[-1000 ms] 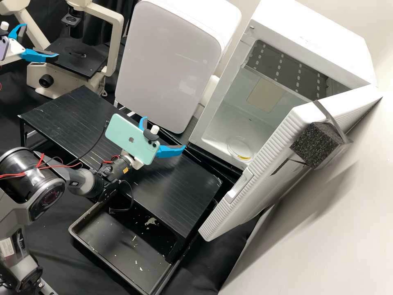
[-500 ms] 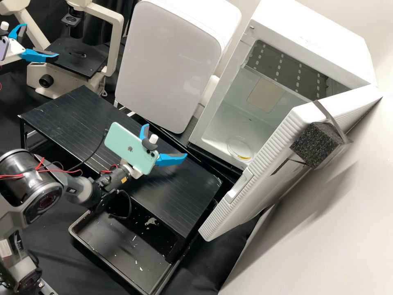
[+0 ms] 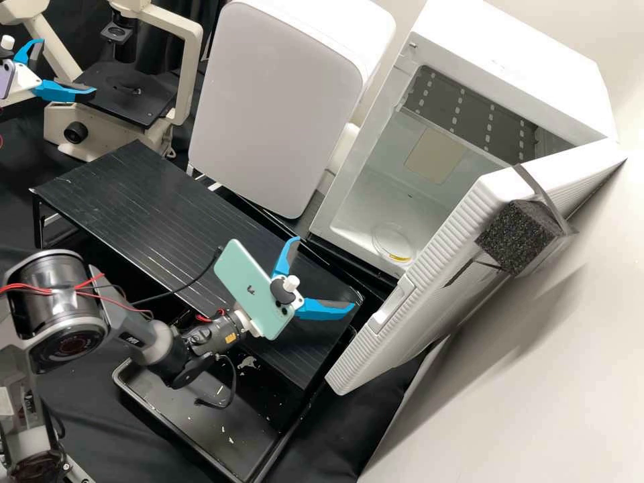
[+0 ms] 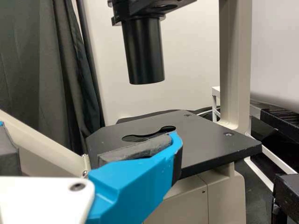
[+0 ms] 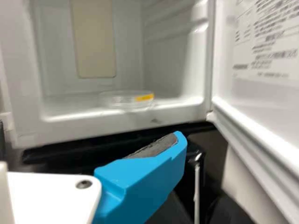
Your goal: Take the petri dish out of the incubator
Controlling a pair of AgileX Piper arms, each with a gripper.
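Beside the microscope in the high view, my left gripper (image 3: 68,68) stands open; the left wrist view shows that gripper (image 4: 88,132) facing the microscope stage. My right gripper (image 3: 323,274), open and holding nothing, hangs over the right end of the black platform, short of the incubator (image 3: 516,84). In the right wrist view this gripper (image 5: 88,134) faces the incubator's opening. A clear petri dish (image 3: 391,243) with a yellow label lies flat on the incubator floor near the front edge; in the right wrist view the dish (image 5: 125,100) is beyond the fingers.
The incubator door (image 3: 436,288) stands open to the right, a black foam block (image 3: 515,236) strapped on it. A white cabinet (image 3: 275,107) adjoins the incubator's left. Below the black platform (image 3: 154,208) sits a black tray (image 3: 194,429). The microscope (image 3: 124,94) is at the upper left.
My right gripper first dipped slightly, then moved right and down across the high view, turning somewhat, still open. The left gripper, dish and incubator have kept their places.
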